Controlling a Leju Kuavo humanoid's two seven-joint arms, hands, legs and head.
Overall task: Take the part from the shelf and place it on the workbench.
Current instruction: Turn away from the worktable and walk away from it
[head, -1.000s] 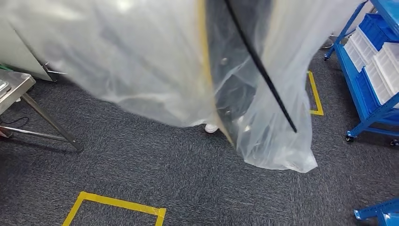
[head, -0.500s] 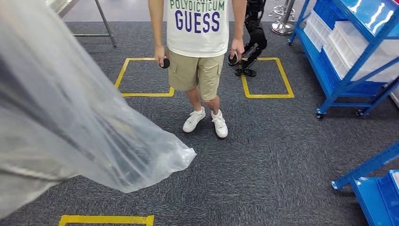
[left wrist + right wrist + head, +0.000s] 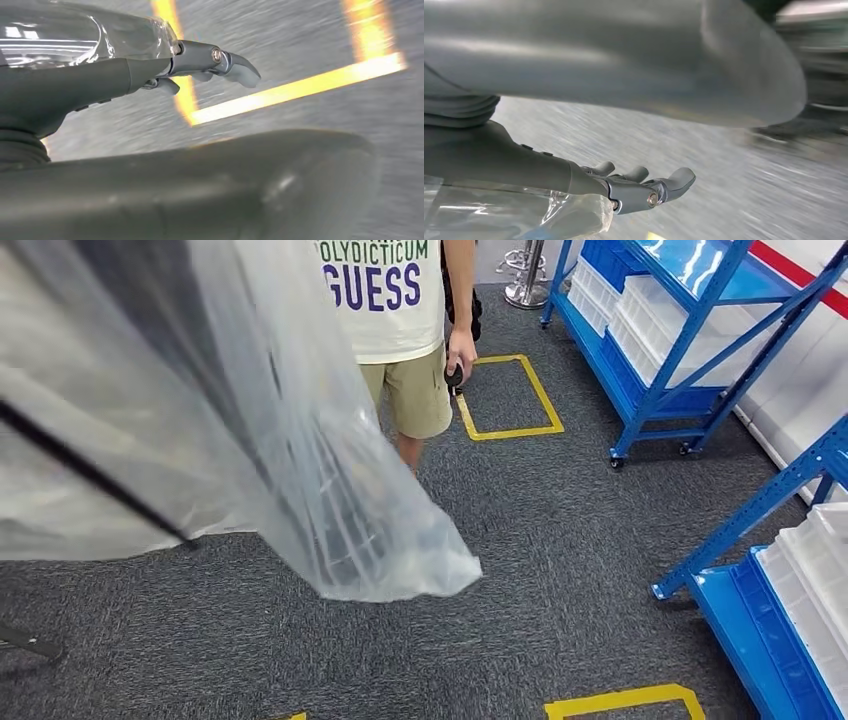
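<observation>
Right now loose clear plastic point(image 3: 200, 430) hangs in front of me over the carpet point(image 3: 540, 540), my left hand point(image 3: 150, 75) and right hand point(image 3: 589, 190) each empty with fingers nearly straight. The plastic blocks my sight of the person point(image 3: 400, 330) and nearby blue shelf point(image 3: 680, 370), risking a bump.

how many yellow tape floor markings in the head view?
2 clearly: a full yellow tape square beside the person, near the blue metal shelf rack; a partial one at the bottom edge. The clear plastic may hide more.
</observation>
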